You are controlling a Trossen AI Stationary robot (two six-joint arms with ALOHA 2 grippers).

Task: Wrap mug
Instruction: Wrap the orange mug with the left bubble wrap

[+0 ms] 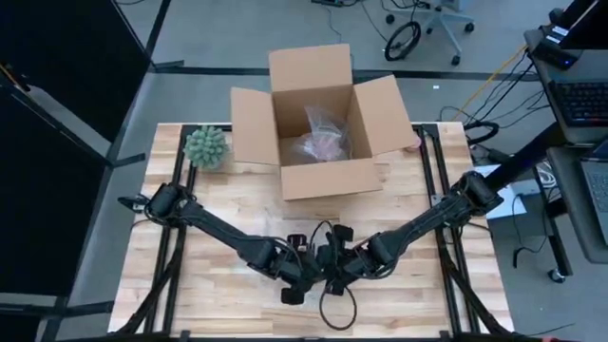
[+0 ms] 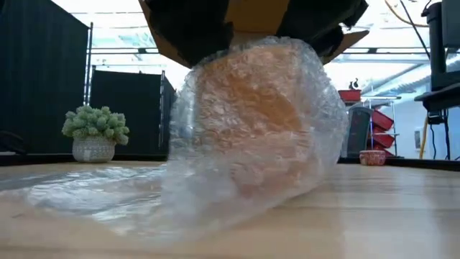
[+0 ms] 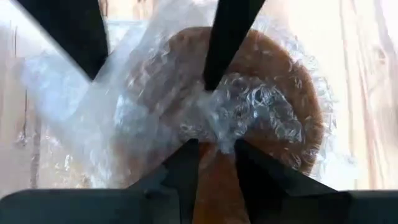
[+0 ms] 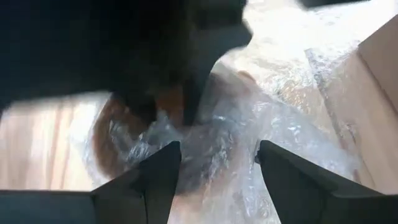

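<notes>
A brown mug (image 2: 251, 122) lies on the table near its front edge, covered in bubble wrap (image 3: 249, 106). A loose tail of the wrap (image 2: 93, 191) lies flat on the wood to one side. Both grippers hang right over the mug and hide it in the high view. My left gripper (image 3: 216, 146) is shut on the mug's handle. My right gripper (image 4: 217, 155) is open, and its fingers (image 3: 224, 50) straddle the wrapped mug from the opposite side. My left gripper pinches the mug's handle between its two fingertips, at the side of the mug, coming from above. The wrap is crumpled into several layers on the mug. The mug stays on the table under it. My right gripper: one fingertip (image 3: 210, 79) ends at the wrap on the mug, but I cannot tell whether it touches.
An open cardboard box (image 1: 285, 104) stands at the back centre with a bubble-wrapped item (image 1: 323, 141) inside. A small potted plant (image 1: 206, 147) sits at the back left. A cable loop (image 1: 337, 309) hangs below the grippers near the front edge.
</notes>
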